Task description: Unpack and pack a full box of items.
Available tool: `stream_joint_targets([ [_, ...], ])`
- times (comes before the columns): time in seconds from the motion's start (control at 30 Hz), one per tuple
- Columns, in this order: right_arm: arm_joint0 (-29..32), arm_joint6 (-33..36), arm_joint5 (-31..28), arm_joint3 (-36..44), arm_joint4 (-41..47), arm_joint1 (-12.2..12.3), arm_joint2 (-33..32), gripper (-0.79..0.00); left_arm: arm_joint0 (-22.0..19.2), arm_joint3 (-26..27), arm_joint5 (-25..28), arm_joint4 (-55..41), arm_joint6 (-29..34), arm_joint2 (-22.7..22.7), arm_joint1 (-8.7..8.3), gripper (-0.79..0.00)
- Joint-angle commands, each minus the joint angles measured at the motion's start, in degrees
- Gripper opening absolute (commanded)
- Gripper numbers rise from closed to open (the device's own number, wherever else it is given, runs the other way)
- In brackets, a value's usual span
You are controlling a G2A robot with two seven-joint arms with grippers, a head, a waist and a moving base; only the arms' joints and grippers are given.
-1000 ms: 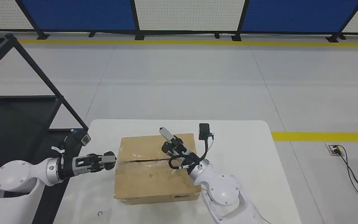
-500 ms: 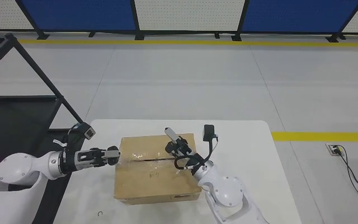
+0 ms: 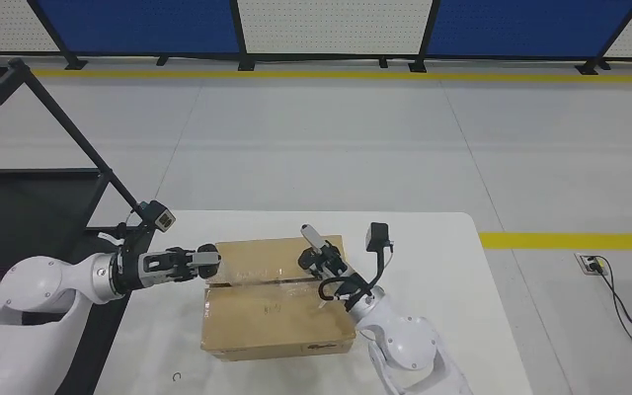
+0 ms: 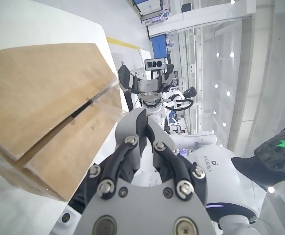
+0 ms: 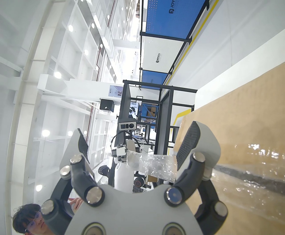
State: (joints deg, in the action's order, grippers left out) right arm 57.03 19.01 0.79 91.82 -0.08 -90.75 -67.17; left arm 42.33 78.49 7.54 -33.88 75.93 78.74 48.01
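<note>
Cardboard box (image 3: 276, 316) sat on white table (image 3: 444, 286). Left gripper (image 3: 211, 262), at the box's left end, was clamped on clear seam tape (image 5: 155, 163); right gripper (image 3: 316, 247) stood open over the right half.

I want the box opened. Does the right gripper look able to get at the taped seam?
Likely yes: the right gripper is open over the box top near the seam, nothing between them, though tape covers it.

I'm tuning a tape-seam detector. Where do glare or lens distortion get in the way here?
Right wrist view: bright glints speckle the clear tape on the box, and shelving lines bow. Left wrist view: ceiling lamps flare, beams curve. Top view: even light, only faint sheen along the seam.
</note>
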Motion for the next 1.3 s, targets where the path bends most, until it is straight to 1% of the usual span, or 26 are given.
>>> stream_joint_targets([
  [0.0, 0.3, -0.1, -0.2, 0.2, 0.2, 0.1, -0.2, 0.000, -0.5, 0.1, 0.0, -0.1, -0.3, -0.3, 0.07, -0.785],
  [0.3, 1.3, -0.4, -1.8, 0.6, 1.8, 0.5, -1.6, 0.000, -2.6, 2.6, -0.5, -0.5, -1.9, -2.3, 0.54, -0.785],
  [0.53, 3.4, -2.7, -6.0, 1.4, 4.8, 0.7, -3.4, 0.000, -4.5, 4.2, -0.4, -0.9, -3.4, -4.1, 1.05, -0.785],
  [0.73, 5.4, -3.3, -9.0, 1.7, 7.0, 1.0, -5.3, 0.000, -6.4, 4.1, -0.1, -2.7, -5.1, -5.4, 1.64, -0.785],
  [1.0, 6.7, -3.0, -10.1, 2.2, 8.0, 1.5, -6.7, 0.000, -8.9, 3.2, 1.2, -5.4, -7.4, -7.6, 2.64, -0.785],
  [1.27, 7.0, -2.7, -10.8, 2.2, 8.9, 1.8, -7.4, 0.000, -9.9, 3.0, 3.3, -7.6, -8.6, -8.2, 3.30, -0.785],
])
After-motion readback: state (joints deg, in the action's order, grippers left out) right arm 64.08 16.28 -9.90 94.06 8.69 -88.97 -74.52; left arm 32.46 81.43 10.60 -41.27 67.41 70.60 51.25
